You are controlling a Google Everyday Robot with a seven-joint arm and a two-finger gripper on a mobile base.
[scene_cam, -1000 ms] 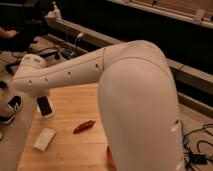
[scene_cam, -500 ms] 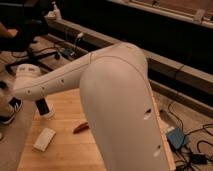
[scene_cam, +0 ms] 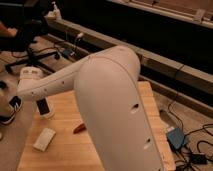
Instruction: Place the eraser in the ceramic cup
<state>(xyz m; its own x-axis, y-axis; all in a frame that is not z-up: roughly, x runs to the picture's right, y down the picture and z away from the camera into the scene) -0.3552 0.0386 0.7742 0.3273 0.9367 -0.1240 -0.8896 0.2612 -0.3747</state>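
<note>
My arm's elbow has swung across the view, but the gripper [scene_cam: 41,103] stays clenched, apparently on the eraser [scene_cam: 42,108], at the cup [scene_cam: 49,113] near the tabletop's [scene_cam: 60,150] left edge. I judge release is next.

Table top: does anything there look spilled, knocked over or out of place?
Nothing stands out. The white block and a small red item lie flat on the wooden table, the tool is down at the ceramic cup near the left edge, and no spill shows.
</note>
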